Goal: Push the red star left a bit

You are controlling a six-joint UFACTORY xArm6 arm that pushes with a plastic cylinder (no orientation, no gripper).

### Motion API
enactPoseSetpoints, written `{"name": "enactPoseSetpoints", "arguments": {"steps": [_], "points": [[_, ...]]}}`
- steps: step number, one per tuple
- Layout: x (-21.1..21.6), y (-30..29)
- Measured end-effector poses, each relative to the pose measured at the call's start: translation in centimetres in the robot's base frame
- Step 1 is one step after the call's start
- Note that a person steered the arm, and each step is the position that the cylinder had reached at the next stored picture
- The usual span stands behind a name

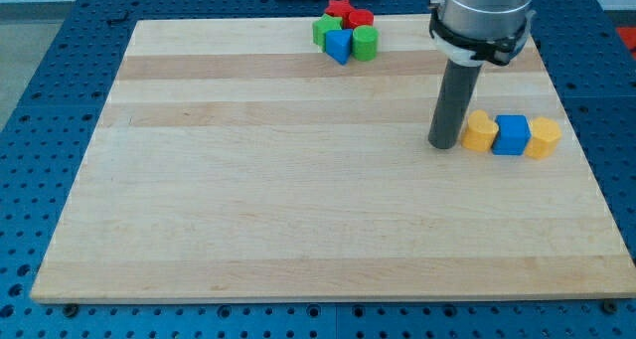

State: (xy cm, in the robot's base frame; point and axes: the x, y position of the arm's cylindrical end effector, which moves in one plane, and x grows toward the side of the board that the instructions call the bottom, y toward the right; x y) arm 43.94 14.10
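Note:
The red star [340, 9] lies at the view's top edge of the wooden board [298, 200], in a tight cluster with a red block [361, 19], a green block [326, 30], a blue block [340, 46] and a green cylinder [366, 43]. My tip [443, 144] rests on the board far to the lower right of the star, just left of a yellow block [480, 132]. The tip touches none of the cluster.
A row of three blocks sits at the view's right: the yellow block, a blue cube [512, 135] and another yellow block [544, 137]. The board lies on a blue perforated table [40, 130]. The arm's grey body [482, 16] hangs over the top right.

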Motion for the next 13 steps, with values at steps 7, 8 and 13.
{"name": "enactPoseSetpoints", "arguments": {"steps": [7,8,13], "points": [[-11.8,-2.1],[-12.3,-0.6],[-20.1,-0.8]]}}
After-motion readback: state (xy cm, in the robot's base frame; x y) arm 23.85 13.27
